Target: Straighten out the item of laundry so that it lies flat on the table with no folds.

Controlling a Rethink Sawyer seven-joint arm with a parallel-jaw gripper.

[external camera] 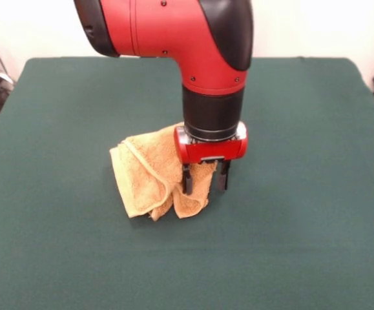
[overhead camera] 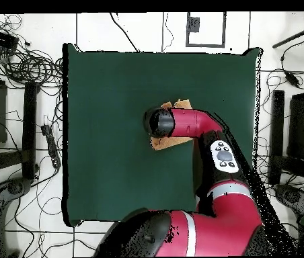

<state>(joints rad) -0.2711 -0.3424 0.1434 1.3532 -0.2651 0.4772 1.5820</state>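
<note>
Around the dark green tabletop [external camera: 303,213] the overhead view shows a pale floor strewn with black cables [overhead camera: 27,64] and dark stands along both sides; nothing else lies on the cloth. The golden-orange towel [external camera: 145,177] sits near the middle of the tabletop, bunched and folded over on itself, a hemmed edge curving across its top layer. From above, the arm [overhead camera: 202,124] covers most of it, leaving only small corners showing. The red and black arm comes down from the top of the front view with its wrist vertical. The hand [external camera: 205,175] points straight down at the towel's edge, its two dark fingers [external camera: 187,179] parted, with a flap of towel between them; whether they actually pinch it is hard to tell.
</note>
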